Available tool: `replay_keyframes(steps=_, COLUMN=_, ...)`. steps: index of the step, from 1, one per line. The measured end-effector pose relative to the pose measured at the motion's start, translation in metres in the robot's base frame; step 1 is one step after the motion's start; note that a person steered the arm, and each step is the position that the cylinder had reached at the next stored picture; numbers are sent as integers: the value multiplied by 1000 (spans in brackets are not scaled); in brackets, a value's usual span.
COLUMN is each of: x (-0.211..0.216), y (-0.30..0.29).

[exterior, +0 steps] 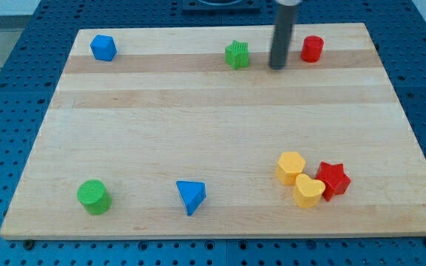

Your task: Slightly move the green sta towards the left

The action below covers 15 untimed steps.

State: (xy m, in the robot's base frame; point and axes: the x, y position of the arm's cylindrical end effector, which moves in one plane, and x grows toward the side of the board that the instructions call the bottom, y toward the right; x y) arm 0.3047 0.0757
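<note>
The green star (237,55) lies near the view's top, a little right of the middle of the wooden board (213,118). My tip (277,66) rests on the board just to the right of the green star, with a small gap between them. A red cylinder (312,49) stands just to the right of the rod.
A blue cube sits at top left. A green cylinder (93,196) and a blue triangle (191,196) lie along the bottom. A yellow hexagon (291,167), a yellow heart (308,191) and a red star (332,179) cluster at bottom right.
</note>
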Motion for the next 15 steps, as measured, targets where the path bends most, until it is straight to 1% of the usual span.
replay_keyframes(steps=1, x=-4, y=-49)
replay_keyframes(steps=2, x=-9, y=-73)
replay_keyframes(steps=3, x=-27, y=-75)
replay_keyframes(steps=4, x=-18, y=-64)
replay_keyframes(steps=5, x=-14, y=-70)
replay_keyframes(steps=6, x=68, y=-70)
replay_keyframes(steps=7, x=92, y=-70)
replay_keyframes(steps=8, x=129, y=-36)
replay_keyframes(steps=9, x=155, y=-2)
replay_keyframes(steps=11, x=146, y=-2)
replay_keyframes(steps=12, x=95, y=-49)
replay_keyframes(steps=13, x=101, y=-118)
replay_keyframes(steps=14, x=177, y=-116)
replay_keyframes(steps=15, x=205, y=-76)
